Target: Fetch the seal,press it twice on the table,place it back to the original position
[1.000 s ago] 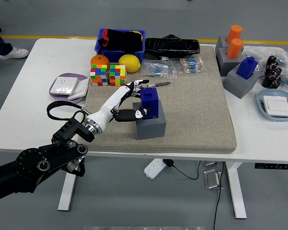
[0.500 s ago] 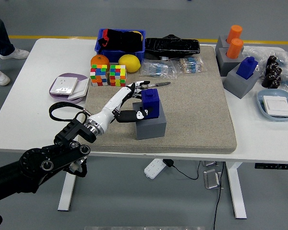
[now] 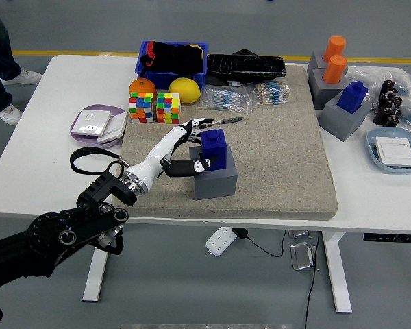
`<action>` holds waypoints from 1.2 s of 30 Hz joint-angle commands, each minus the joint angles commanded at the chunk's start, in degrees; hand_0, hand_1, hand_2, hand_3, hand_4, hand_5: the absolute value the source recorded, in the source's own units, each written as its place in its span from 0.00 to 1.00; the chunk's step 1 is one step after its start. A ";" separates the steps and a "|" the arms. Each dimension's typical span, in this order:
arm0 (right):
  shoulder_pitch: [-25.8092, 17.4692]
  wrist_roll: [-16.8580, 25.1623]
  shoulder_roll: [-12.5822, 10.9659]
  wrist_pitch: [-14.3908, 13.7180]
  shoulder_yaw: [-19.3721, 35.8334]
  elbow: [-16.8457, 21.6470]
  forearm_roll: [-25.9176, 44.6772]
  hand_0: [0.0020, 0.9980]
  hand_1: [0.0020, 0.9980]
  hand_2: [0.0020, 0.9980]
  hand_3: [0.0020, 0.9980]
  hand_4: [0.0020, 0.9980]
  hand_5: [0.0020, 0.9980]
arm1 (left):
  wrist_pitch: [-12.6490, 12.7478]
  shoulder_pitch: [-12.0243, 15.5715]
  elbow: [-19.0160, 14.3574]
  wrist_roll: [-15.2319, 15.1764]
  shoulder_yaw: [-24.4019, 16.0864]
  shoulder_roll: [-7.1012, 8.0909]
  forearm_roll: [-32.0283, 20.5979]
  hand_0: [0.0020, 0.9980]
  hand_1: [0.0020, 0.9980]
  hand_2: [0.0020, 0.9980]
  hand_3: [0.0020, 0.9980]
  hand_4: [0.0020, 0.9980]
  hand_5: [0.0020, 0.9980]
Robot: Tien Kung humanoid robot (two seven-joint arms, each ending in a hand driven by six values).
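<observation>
Fingers (image 3: 192, 127) of left hand (image 3: 180, 142) spread round the blue block-shaped plastic seal (image 3: 214, 149), thumb low at its near-left side, other fingers at its far-left top corner; touching it, whether gripped or not, can't tell. Seal sits upright in grey plastic holder block (image 3: 216, 178) on the beige felt mat (image 3: 281, 157), mid white desk (image 3: 27, 164). Judged: return step under way; seal just lowered back onto its holder. Farther back: two colourful puzzle cubes (image 3: 155, 107), orange fruit (image 3: 142, 87), yellow fruit (image 3: 185, 90), blue plastic bin (image 3: 171, 58). Right arm out of view. Palm side contact hidden behind seal.
</observation>
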 joint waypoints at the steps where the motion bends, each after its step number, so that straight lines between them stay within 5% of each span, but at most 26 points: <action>1: 0.00 0.01 0.01 0.00 0.02 0.00 -0.02 0.79 0.70 0.68 0.64 0.77 0.54 | 0.01 -0.02 0.09 -0.02 0.00 -0.04 -0.06 0.89 0.59 0.46 0.92 0.64 0.00; 14: 0.00 0.11 0.03 -0.07 0.06 -0.01 0.06 0.79 0.70 0.68 0.64 0.77 0.54 | -0.01 -0.10 0.41 0.07 0.52 -0.12 0.26 0.89 0.59 0.46 0.92 0.64 0.00; 36: -0.06 0.26 -0.07 -0.10 0.26 0.01 -0.01 0.79 0.70 0.68 0.64 0.77 0.54 | -1.32 -1.00 -1.66 3.29 -1.15 2.03 4.40 0.89 0.58 0.46 0.92 0.64 0.00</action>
